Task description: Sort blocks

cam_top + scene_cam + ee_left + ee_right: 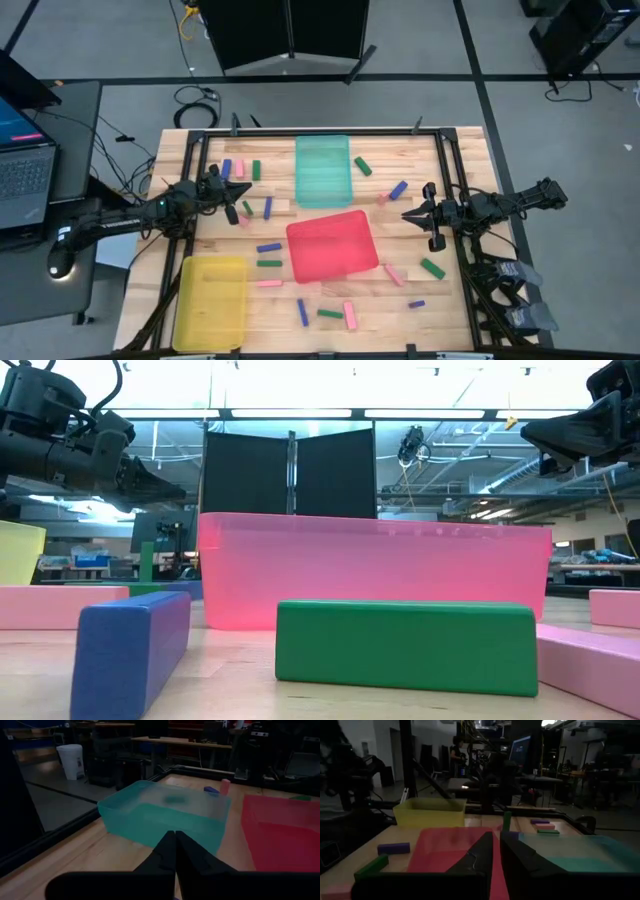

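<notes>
I've got both arms hovering over the desk [440, 310] right now, neither carrying anything. The left claw [236, 192] sits near the far-left cluster of blocks, fingers pinched together in its wrist view with nothing between them, and it's looking across at the teal tray [165, 820]. The right claw [420, 214] is on the other side, just beside the red tray [332, 246], and its fingers look closed and empty too. The blocks are scattered all over: pink, blue and green ones by the left claw, a blue block [398, 189] and a green block [362, 167] on the far right side, a green block [431, 267] and pink block [394, 274] nearer the right arm, and more strung along the front between the yellow tray [211, 300] and the red one. All three trays look empty to me, so I judge the sort is barely begun. To do this pick well, I'd open the fingers wide first, line them across the short side of one isolated block, say that green one on the right, come down square, and avoid clipping the tray wall on approach.
</notes>
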You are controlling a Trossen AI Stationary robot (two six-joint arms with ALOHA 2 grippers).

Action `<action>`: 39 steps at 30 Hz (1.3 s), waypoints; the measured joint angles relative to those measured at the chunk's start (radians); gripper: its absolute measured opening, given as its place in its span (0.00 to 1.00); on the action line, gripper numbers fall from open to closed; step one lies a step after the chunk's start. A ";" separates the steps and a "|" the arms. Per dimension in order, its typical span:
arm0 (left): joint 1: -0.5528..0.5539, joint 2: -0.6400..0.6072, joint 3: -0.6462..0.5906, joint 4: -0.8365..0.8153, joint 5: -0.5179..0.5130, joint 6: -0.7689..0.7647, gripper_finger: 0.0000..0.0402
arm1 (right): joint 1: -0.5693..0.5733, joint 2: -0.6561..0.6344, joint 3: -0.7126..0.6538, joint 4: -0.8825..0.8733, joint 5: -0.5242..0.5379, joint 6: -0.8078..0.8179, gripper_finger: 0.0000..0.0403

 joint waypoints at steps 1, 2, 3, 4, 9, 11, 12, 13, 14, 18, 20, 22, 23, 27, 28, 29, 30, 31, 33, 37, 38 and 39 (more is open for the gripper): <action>0.000 0.000 0.000 0.000 0.000 0.000 0.01 | 0.000 0.000 0.000 0.000 0.000 0.000 0.11; 0.000 0.000 0.000 0.000 0.000 0.000 0.01 | 0.000 0.000 0.000 0.000 0.000 0.000 0.11; 0.000 0.000 0.000 0.000 0.000 0.000 0.01 | 0.000 0.000 0.000 0.000 0.000 0.000 0.11; 0.000 0.000 0.000 0.000 0.000 0.000 0.01 | 0.000 0.000 0.000 0.000 0.000 0.000 0.11; 0.000 0.000 0.000 0.000 0.000 0.000 0.01 | 0.000 0.000 0.000 0.000 0.000 0.000 0.11; 0.000 0.000 0.000 0.000 0.000 0.000 0.01 | 0.000 0.000 0.000 0.000 0.000 0.000 0.11; 0.000 0.000 0.000 0.001 0.000 -0.003 0.01 | 0.000 0.000 0.000 0.000 0.000 0.000 0.11; 0.000 0.000 0.000 0.004 0.000 -0.004 0.01 | 0.000 0.000 0.000 0.000 0.000 0.000 0.11; 0.000 0.000 0.000 0.010 0.000 -0.004 0.01 | 0.000 0.000 0.000 0.000 0.000 0.000 0.11; 0.000 0.000 0.000 0.060 0.000 -0.034 0.01 | 0.000 0.000 0.000 0.000 0.000 -0.010 0.11; 0.000 0.000 0.000 0.105 0.000 -0.123 0.01 | 0.000 0.000 0.000 0.013 0.011 -0.076 0.11; 0.000 0.002 0.000 0.151 0.000 -0.234 0.01 | 0.000 0.000 0.000 0.042 0.018 -0.148 0.11; 0.000 0.006 0.000 0.175 0.000 -0.286 0.01 | 0.000 0.000 0.000 0.059 0.017 -0.161 0.11; 0.000 0.026 0.000 0.251 0.041 -0.393 0.01 | -0.001 0.000 0.000 0.233 0.012 -0.159 0.11; 0.000 0.030 0.000 0.261 0.071 -0.394 0.01 | -0.002 0.001 0.000 0.302 0.014 -0.156 0.11; 0.000 0.034 0.000 0.266 0.110 -0.397 0.01 | -0.004 0.000 0.000 0.384 0.017 -0.145 0.11; 0.000 0.039 0.000 0.268 0.151 -0.400 0.01 | -0.007 0.000 0.000 0.471 0.017 -0.135 0.11; -0.001 0.044 0.000 0.278 0.174 -0.413 0.01 | -0.010 0.000 0.000 0.551 0.017 -0.133 0.11; 0.000 0.054 0.000 0.306 0.197 -0.456 0.01 | -0.017 0.000 0.000 0.685 0.018 -0.132 0.11; -0.001 0.073 0.007 0.333 0.209 -0.464 0.04 | -0.026 0.000 0.000 0.821 0.021 -0.131 0.11; -0.001 0.081 0.016 0.332 0.203 -0.451 0.06 | -0.026 0.000 0.000 0.821 0.025 -0.130 0.11; -0.001 0.088 0.026 0.330 0.194 -0.443 0.08 | -0.027 0.000 0.000 0.816 0.034 -0.128 0.11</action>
